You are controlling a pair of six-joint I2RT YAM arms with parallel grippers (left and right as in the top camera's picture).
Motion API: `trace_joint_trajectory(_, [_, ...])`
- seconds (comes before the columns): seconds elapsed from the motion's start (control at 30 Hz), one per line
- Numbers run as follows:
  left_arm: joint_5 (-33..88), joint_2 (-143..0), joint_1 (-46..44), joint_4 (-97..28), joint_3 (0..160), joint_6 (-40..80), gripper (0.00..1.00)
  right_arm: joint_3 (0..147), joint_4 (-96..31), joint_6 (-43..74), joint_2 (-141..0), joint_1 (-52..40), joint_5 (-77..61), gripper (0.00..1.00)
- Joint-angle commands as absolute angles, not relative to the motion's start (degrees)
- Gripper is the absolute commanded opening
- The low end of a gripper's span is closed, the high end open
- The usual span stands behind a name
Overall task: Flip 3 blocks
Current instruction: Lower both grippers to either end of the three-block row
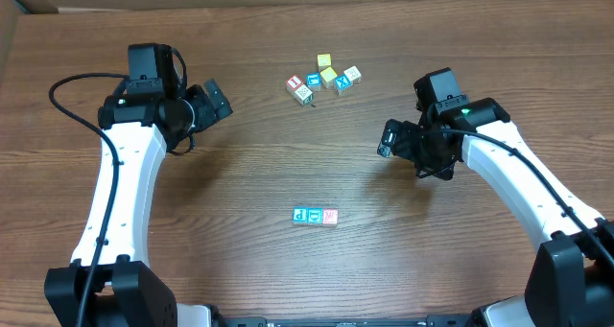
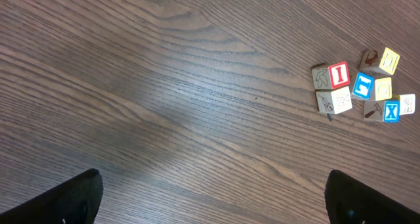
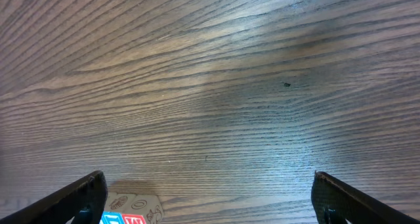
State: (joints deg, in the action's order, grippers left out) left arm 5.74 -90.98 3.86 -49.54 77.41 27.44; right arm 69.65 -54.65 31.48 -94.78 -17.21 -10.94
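Overhead had your three blocks (image 1: 315, 216) in a touching row mid-table, well apart from left gripper (image 1: 217, 101) and right gripper (image 1: 388, 141), both spread open and empty. They looked light and hard, so you'd pinch opposite flat sides.

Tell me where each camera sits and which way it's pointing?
Overhead: fixed above the table, looking straight down; shows both arms, the left hand, the right hand, a block cluster and a row of three blocks.
Left wrist: on the left arm, facing down at the tabletop; its open fingers fill the bottom corners.
Right wrist: on the right arm, facing down; open fingers in the bottom corners, cropped blocks at the bottom edge.
Shared: overhead and left wrist both show the block cluster.
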Motion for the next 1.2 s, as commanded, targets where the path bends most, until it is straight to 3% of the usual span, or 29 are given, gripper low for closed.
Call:
trace_joint_trajectory(0.0, [5.52,-90.65,4.05,-49.47,77.89,26.79,1.0,70.43,-54.35,31.03,-94.52,-16.8,-10.52,1.0])
trace_joint_trajectory(0.27, [6.83,-90.65,4.05,-46.24,77.89,29.8,1.0,70.43,-51.18,31.09,-94.52,-16.8,-10.57,1.0])
trace_joint_trajectory(0.4, [13.52,-90.65,3.9,-50.13,77.89,26.79,0.96,70.43,-52.01,31.03,-94.5,-16.8,-10.72,1.0])
trace_joint_trajectory(0.43, [14.17,-90.65,3.68,-51.9,77.89,25.21,0.87,70.43,-52.01,31.03,-94.5,-16.8,-10.72,1.0])
trace_joint_trajectory(0.47, [14.09,-90.65,3.42,-53.6,77.89,24.6,0.68,70.43,-52.25,31.03,-94.52,-16.8,-10.72,1.0])
trace_joint_trajectory(0.5, [13.98,-90.65,3.09,-55.99,77.87,23.88,0.37,70.43,-52.73,31.03,-94.52,-16.8,-10.72,0.95])
trace_joint_trajectory(0.53, [13.98,-90.65,2.79,-57.8,77.78,23.62,0.04,70.43,-53.06,31.03,-94.5,-16.8,-10.7,0.73])
trace_joint_trajectory(0.6, [13.93,-90.65,1.61,-61.71,77.3,22.81,0.04,70.39,-53.49,31.09,-94.52,-16.8,-10.72,0.18])
trace_joint_trajectory(0.63, [13.37,-90.65,0.32,-63.57,76.73,21.85,0.04,70.28,-53.67,31.62,-94.52,-16.86,-10.74,0.04])
trace_joint_trajectory(0.93, [7.29,-90.65,-12.36,-62.92,65.1,23.51,0.04,64.34,-54.28,37.1,-94.52,-21.85,-12.75,0.04])
trace_joint_trajectory(1.17, [6.9,-90.65,-17.04,-57.8,59.46,24.51,0.04,59.46,-51.4,43.83,-94.52,-29.08,-12.71,0.04])
